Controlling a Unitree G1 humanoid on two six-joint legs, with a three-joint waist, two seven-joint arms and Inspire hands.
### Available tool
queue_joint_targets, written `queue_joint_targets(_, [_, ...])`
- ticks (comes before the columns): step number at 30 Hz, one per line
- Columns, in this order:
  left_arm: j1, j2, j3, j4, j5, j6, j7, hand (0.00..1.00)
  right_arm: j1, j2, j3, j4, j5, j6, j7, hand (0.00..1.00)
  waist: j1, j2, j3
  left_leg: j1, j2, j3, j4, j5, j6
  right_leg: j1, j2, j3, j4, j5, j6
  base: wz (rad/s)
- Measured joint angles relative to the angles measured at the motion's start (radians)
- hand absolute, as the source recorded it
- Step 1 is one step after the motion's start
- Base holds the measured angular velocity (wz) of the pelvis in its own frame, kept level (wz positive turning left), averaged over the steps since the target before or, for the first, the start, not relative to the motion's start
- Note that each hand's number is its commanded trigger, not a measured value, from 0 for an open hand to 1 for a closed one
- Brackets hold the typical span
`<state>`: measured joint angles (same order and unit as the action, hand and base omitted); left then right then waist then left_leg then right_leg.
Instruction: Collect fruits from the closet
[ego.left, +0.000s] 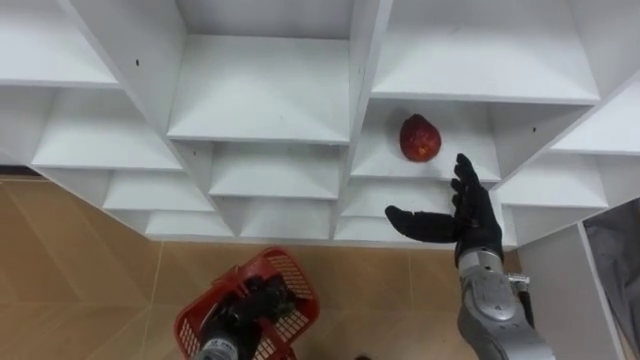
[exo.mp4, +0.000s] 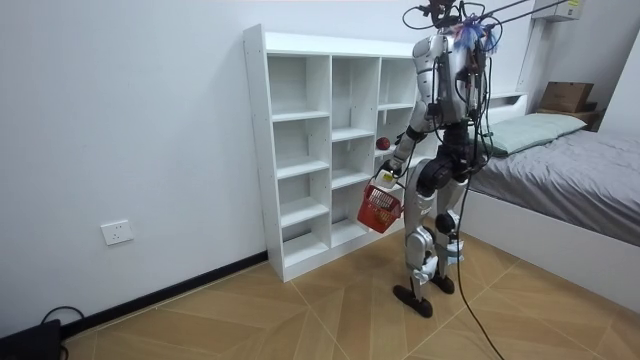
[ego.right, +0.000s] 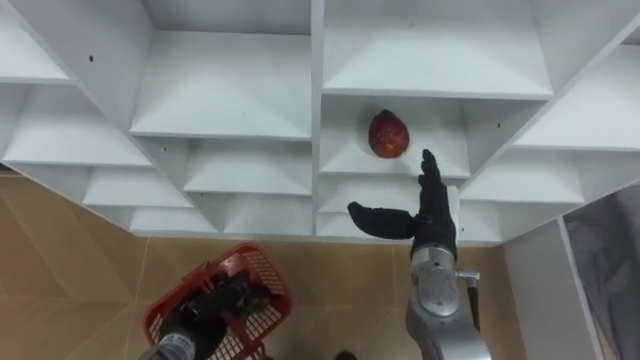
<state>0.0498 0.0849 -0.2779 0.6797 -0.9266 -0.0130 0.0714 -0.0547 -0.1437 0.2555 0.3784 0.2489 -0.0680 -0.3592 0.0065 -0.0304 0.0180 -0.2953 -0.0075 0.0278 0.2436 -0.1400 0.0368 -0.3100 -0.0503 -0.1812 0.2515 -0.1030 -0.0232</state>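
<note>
Left eye view: your right hand (ego.left: 470, 215) is up in front of the closet (ego.left: 265, 110), fingers straight and pointing up, thumb stuck out to the left, holding nothing. The red fruit (ego.left: 420, 138) sits on a shelf in the column right of centre, just above your fingertips and apart from them. Your left hand (ego.left: 245, 303) is low at the bottom left, curled round the handle of the red basket (ego.left: 300, 285), over the wooden floor (ego.left: 80, 260). Something dark lies in the basket; you can't tell what. In the room view you stand facing the closet, with the bed (exo.mp4: 570, 160) at the room view's right.
</note>
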Motion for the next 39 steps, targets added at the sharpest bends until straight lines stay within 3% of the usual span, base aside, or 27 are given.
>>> queue_joint_targets(15, [-0.005,-0.011,0.001,0.000,0.003,0.000,0.017,1.00,-0.006,0.000,0.000,0.000,-0.042,0.000,0.013,0.00,0.006,0.004,-0.0013,0.002,0.001,-0.003,-0.010,0.000,0.000,0.004,0.001,-0.008,-0.010,0.000,0.000,0.00])
queue_joint_targets(21, [-0.005,-0.017,0.002,0.000,0.007,-0.002,0.010,1.00,-0.066,-0.005,-0.015,0.000,-0.111,0.000,-0.007,0.00,0.017,0.004,-0.0009,0.004,0.001,-0.006,-0.014,0.001,-0.002,0.005,0.000,-0.012,0.000,0.000,0.000,0.00])
queue_joint_targets(27, [-0.005,-0.010,0.017,0.001,-0.003,-0.004,0.002,1.00,-0.136,-0.022,-0.045,0.004,-0.151,-0.007,-0.054,0.00,0.027,-0.007,0.0027,0.003,-0.002,-0.003,-0.005,0.002,-0.002,0.004,-0.006,-0.010,0.006,-0.005,-0.001,0.00])
queue_joint_targets(33, [-0.006,0.006,0.020,0.008,0.005,-0.023,0.002,1.00,-0.195,-0.053,-0.054,0.018,-0.185,-0.005,-0.091,0.00,0.028,-0.032,0.0132,-0.001,-0.004,-0.005,-0.003,0.003,-0.001,0.000,-0.008,-0.011,0.006,-0.006,0.001,0.00])
queue_joint_targets(39, [-0.005,0.007,0.019,0.012,0.004,-0.021,0.002,1.00,-0.231,-0.054,-0.062,0.024,-0.211,-0.005,-0.109,0.00,0.033,-0.040,0.0124,-0.023,-0.004,-0.008,0.005,0.003,-0.001,-0.014,-0.008,-0.016,0.006,-0.006,0.001,0.03])
